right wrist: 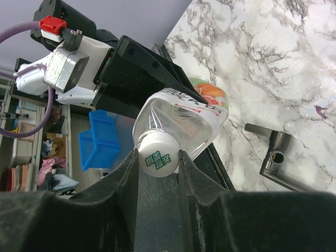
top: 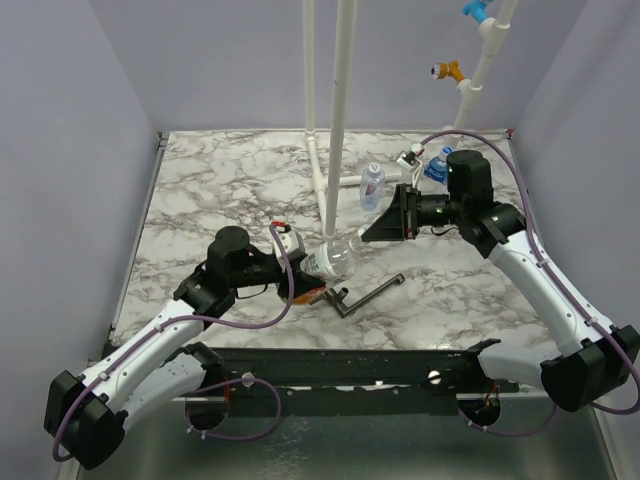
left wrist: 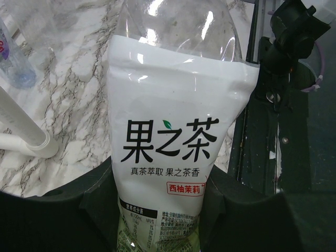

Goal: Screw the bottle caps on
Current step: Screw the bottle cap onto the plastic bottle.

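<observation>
A clear bottle [top: 335, 258] with a white label lies tilted in mid-air between both arms. My left gripper [top: 298, 270] is shut on its lower body; in the left wrist view the label [left wrist: 173, 105] fills the frame between the black fingers [left wrist: 63, 210]. My right gripper [top: 372, 232] is shut on a white cap [right wrist: 156, 154] with green print that sits on the bottle's neck [right wrist: 184, 118]. The bottle's green, orange and red label end [right wrist: 210, 94] shows by the left gripper. Two more small bottles stand at the back, one clear [top: 372, 185] and one blue-labelled [top: 437, 165]. No other loose caps show.
A black T-shaped metal tool [top: 365, 293] lies on the marble table [top: 220, 180] just below the held bottle; it also shows in the right wrist view [right wrist: 275, 155]. Tall white pipes [top: 340, 110] rise behind it. A black rail [top: 350, 365] runs along the near edge.
</observation>
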Robot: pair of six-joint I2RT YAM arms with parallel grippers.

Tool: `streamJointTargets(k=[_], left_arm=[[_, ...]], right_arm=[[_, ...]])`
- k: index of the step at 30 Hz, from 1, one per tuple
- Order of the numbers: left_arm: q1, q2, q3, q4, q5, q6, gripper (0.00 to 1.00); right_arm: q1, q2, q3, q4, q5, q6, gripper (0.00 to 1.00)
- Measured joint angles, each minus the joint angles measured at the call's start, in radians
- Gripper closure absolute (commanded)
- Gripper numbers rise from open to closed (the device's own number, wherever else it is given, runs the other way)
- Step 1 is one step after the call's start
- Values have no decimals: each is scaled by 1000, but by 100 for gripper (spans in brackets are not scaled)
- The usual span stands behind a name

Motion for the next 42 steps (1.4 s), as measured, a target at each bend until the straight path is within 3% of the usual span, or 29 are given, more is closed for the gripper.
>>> streamJointTargets(k=[21, 42], left_arm=[[-1, 34, 0, 14, 0, 0, 100], [-7, 153, 51, 8, 27, -16, 100]], right_arm=[[23, 11, 15, -77, 29, -51, 81], [51, 17, 74, -204, 177, -165, 84]])
